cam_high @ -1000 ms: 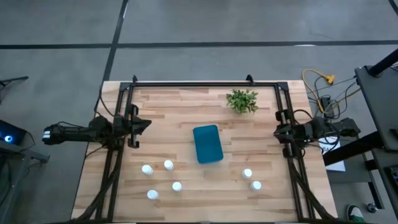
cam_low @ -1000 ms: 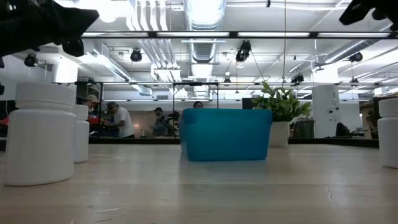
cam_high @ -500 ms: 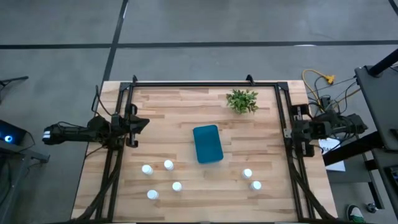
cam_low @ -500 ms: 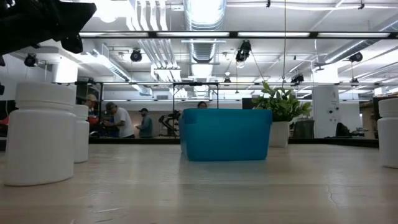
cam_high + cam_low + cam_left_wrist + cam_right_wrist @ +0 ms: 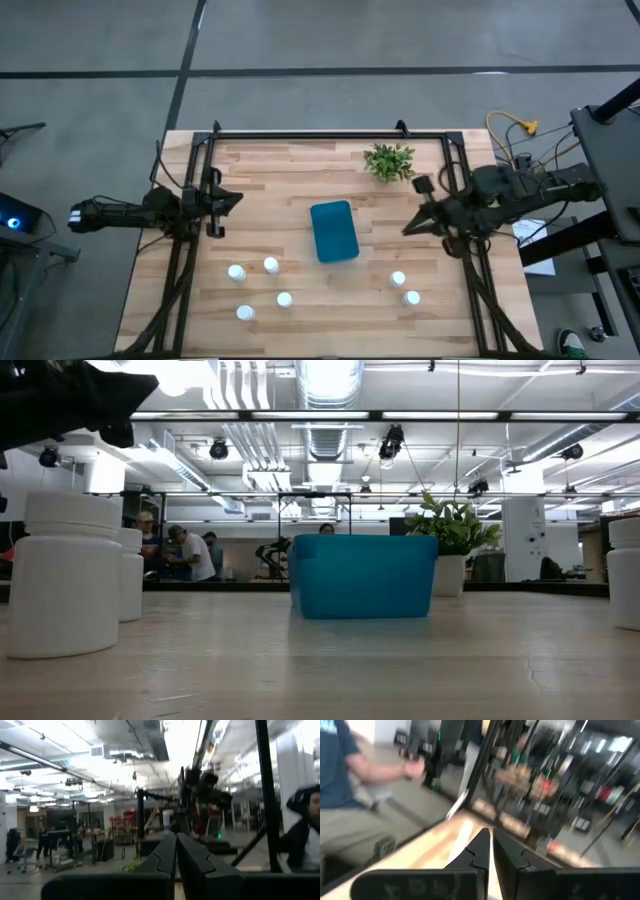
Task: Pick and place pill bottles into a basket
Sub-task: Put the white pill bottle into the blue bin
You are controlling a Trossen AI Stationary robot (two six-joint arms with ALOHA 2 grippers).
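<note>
Six small white pill bottles stand upright on the wooden table: four at the near left (image 5: 236,272) (image 5: 271,265) (image 5: 285,299) (image 5: 245,313) and two at the near right (image 5: 398,279) (image 5: 411,297). The teal-blue basket (image 5: 333,231) stands in the middle; it also shows in the low view (image 5: 363,575). My left gripper (image 5: 232,198) hovers shut at the table's left side, left of the basket. My right gripper (image 5: 408,228) is shut and empty, right of the basket and beyond the two right bottles. Their shut fingers show in the left wrist view (image 5: 176,847) and the right wrist view (image 5: 490,842).
A small green plant (image 5: 389,161) in a white pot stands at the far right of the table. A black frame (image 5: 320,133) runs along the table's far and side edges. People show in the room beyond the table in the low and wrist views.
My right gripper first drew back toward the table's right edge, then swung out toward the table's middle and now points at the basket's right side. The bottles and basket have stayed where they were.
</note>
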